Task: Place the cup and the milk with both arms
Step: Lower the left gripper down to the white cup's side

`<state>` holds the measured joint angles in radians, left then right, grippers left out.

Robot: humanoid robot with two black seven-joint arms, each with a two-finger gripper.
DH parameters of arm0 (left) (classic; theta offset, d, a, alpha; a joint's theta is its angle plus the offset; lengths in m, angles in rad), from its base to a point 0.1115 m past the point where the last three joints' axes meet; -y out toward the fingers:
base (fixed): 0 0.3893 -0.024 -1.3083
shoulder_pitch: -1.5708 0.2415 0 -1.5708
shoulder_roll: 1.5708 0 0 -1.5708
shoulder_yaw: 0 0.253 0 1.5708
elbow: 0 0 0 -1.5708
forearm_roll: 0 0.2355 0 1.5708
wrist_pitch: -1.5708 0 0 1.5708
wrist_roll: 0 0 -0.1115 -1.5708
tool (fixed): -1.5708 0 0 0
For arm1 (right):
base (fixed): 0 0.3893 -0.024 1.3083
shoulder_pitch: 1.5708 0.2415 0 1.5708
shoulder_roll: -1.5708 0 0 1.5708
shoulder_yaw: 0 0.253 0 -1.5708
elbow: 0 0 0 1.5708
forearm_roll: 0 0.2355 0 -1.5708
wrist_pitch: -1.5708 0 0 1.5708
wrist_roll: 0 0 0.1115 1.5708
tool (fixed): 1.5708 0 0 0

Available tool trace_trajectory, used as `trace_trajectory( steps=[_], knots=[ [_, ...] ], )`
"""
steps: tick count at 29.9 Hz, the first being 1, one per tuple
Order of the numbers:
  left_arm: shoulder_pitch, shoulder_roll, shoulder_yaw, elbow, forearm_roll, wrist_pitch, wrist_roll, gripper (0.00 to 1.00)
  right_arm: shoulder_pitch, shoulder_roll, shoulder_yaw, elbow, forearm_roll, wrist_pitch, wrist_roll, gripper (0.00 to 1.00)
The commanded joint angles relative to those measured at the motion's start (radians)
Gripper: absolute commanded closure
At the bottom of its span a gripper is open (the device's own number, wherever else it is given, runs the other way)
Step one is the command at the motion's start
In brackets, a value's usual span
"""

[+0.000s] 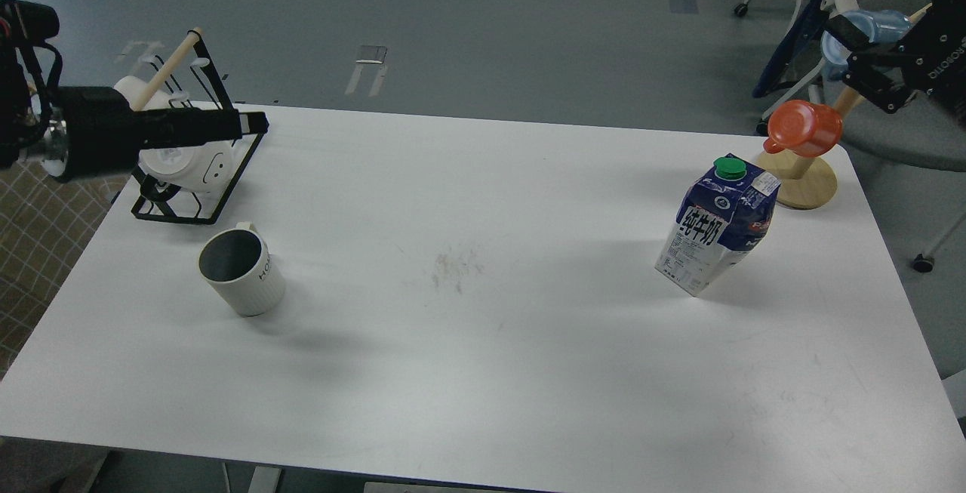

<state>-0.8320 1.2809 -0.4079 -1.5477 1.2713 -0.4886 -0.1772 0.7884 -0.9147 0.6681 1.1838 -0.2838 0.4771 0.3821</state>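
Looking over the table (483,372): nearest me the white top is lying bare, apart from a faint scuff near the middle

Cup (241,272): the white mug is standing upright on the left side, open mouth up, handle turned toward the far edge, nothing touching it; I am judging it as waiting to be picked up, since it is sitting out where my left arm can reach

Milk (717,225): the carton is standing upright on the right side, green cap on top, well apart from the cup, so each arm is getting its own object

Left gripper (253,124): it is hanging above the far-left table edge, over the black wire rack (192,206), pointing right; its fingers are reading as one dark bar, so I cannot tell whether they are apart or together

Rack contents: a white face-print mug (192,168) is sitting in the rack, behind the cup

Right gripper (868,63): it is hovering off the far-right corner, beside the light blue cup (868,29); its jaws are open, but I cannot tell whether it is touching that cup

Wooden stand (807,180): it is sitting just behind the milk, carrying an orange cup (804,127)
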Motion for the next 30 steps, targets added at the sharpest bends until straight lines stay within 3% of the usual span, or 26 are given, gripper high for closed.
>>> trace_trajectory(
  steps=[1, 10, 17, 30],
  knots=[
    [0.039, 0.015, 0.018, 0.000, 0.089, 0.000, -0.001, 0.01, 0.000, 0.000, 0.002, 0.000, 0.000, 0.000, 0.000, 0.00],
    [0.051, -0.015, 0.077, 0.066, 0.164, 0.000, -0.001, 0.01, -0.001, 0.004, 0.002, 0.007, 0.000, -0.002, 0.000, 0.00],
    [0.051, -0.101, 0.083, 0.224, 0.137, 0.000, -0.001, 0.01, -0.006, 0.000, 0.002, 0.014, 0.000, -0.002, 0.001, 0.00],
    [0.094, -0.155, 0.118, 0.233, 0.146, 0.000, -0.001, 0.01, -0.015, -0.004, 0.002, 0.017, 0.000, -0.003, 0.001, 0.00]
  ],
)
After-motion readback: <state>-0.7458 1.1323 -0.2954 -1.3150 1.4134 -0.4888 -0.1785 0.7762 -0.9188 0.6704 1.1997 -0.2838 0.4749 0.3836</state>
